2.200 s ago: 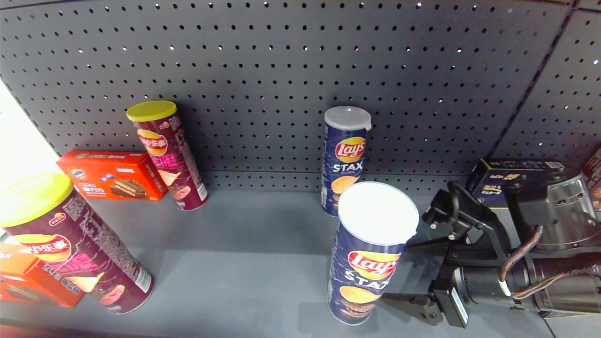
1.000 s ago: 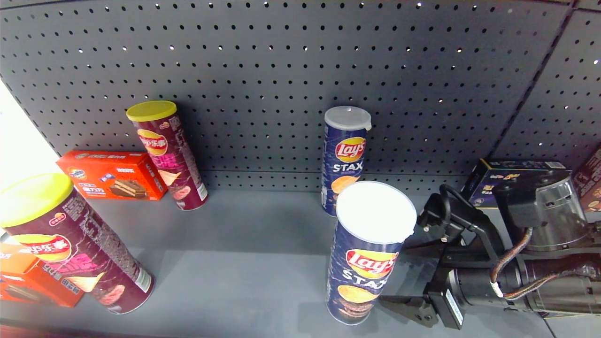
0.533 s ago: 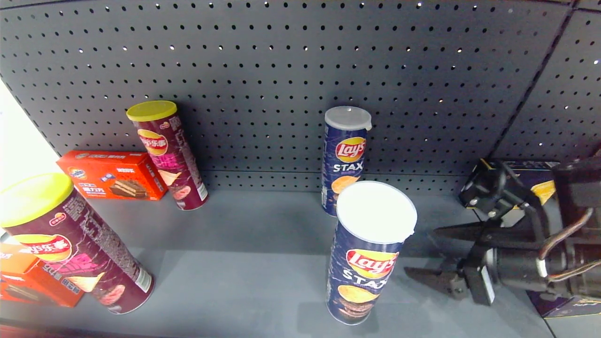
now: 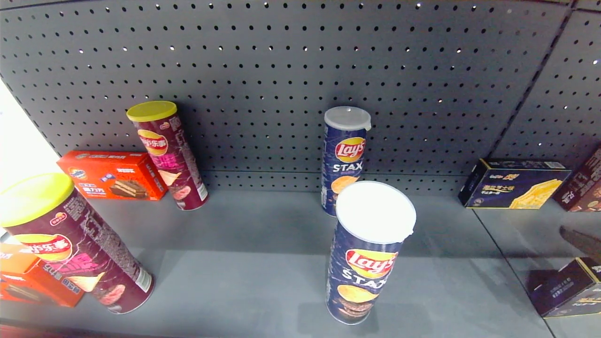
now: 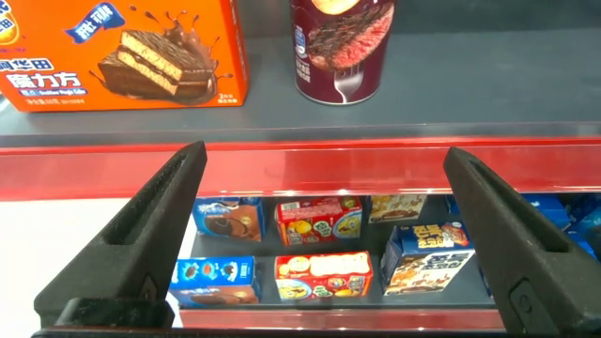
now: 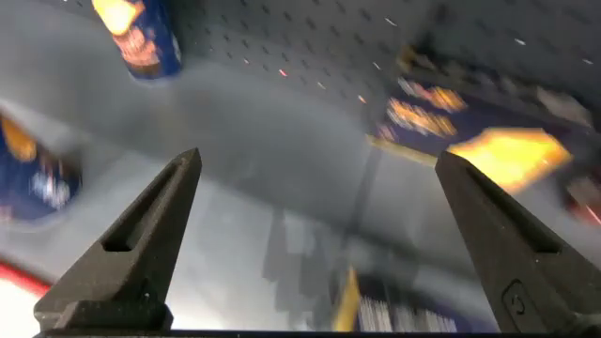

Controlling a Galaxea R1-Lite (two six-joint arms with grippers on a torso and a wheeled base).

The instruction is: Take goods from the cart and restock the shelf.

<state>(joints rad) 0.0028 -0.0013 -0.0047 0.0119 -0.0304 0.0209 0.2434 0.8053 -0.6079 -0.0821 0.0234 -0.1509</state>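
Our right gripper (image 6: 319, 158) hung wide open and empty above the grey shelf (image 4: 244, 281), well apart from the front blue chip can (image 4: 371, 253). That can stood upright before a second blue can (image 4: 345, 159). Our left gripper (image 5: 326, 150) was also spread wide, holding nothing, facing the shelf's red front edge (image 5: 94, 174).

The grey shelf (image 4: 244, 234) before me carries a blue chip can (image 4: 368, 253) upright near the front and a second blue can (image 4: 345, 159) behind it at the back. To my left stand two maroon cans (image 4: 166, 155), with two orange boxes (image 4: 112, 174) beside them. Two dark blue boxes (image 4: 516, 189) lie to my right.
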